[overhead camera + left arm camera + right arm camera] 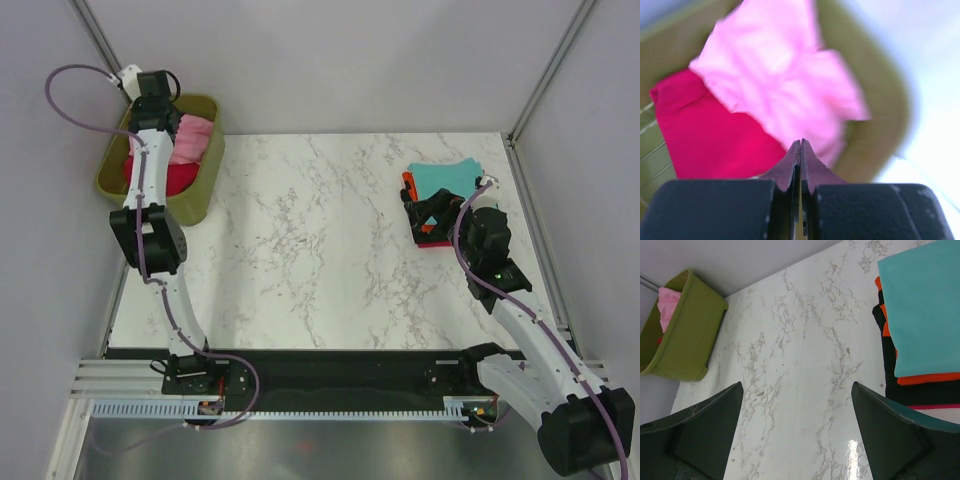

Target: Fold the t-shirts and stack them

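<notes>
Pink t-shirt (785, 75) lies in basket (203, 190) beneath left gripper (800, 144).

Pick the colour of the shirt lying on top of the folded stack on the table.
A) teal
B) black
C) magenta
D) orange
A: the teal shirt lies uppermost, with edges of the orange shirt and the black shirt peeking out beneath it.

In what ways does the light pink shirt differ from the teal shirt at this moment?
The pink shirt lies crumpled in the olive basket; the teal shirt is folded flat. The pink shirt sits at far left; the teal shirt tops the stack at far right. Both are plain cloth.
</notes>
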Robot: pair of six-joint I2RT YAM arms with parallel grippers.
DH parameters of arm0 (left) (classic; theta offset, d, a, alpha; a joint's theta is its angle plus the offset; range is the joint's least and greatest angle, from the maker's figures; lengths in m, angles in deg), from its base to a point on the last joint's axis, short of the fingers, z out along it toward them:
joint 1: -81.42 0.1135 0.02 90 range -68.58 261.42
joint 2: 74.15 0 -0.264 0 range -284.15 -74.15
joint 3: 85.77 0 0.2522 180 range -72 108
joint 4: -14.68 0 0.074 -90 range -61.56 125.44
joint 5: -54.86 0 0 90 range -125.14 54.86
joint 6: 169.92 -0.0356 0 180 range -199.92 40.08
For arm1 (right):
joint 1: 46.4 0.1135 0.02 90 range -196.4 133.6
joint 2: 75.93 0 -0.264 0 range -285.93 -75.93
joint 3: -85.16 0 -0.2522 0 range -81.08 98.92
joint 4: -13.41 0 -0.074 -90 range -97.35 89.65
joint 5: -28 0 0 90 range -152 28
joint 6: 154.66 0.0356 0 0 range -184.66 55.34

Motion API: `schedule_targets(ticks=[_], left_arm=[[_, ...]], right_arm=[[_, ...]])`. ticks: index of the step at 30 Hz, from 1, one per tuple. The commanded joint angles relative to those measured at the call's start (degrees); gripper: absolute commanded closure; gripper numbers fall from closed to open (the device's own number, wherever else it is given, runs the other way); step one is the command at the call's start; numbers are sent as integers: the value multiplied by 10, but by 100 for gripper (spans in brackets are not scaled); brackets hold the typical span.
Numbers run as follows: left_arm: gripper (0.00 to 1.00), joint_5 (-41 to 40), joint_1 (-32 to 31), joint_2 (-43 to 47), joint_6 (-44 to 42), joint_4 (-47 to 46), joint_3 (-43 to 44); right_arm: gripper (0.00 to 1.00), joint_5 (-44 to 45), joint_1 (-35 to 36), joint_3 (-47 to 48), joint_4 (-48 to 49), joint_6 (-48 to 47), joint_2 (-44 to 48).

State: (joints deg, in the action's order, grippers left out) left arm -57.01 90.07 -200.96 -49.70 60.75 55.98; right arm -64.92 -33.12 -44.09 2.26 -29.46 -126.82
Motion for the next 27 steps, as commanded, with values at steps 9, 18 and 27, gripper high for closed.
schedule_targets(ticks=[9, 18, 27], left_arm=[[33, -15, -10, 100, -14, -35, 8], [11, -49, 7, -41, -56, -50, 24], [1, 42, 66, -155, 5, -22, 35]], right_arm=[[2, 1, 0, 4, 19, 0, -3], [2, -10, 0, 4, 19, 2, -6], [2, -10, -1, 3, 17, 3, -1]])
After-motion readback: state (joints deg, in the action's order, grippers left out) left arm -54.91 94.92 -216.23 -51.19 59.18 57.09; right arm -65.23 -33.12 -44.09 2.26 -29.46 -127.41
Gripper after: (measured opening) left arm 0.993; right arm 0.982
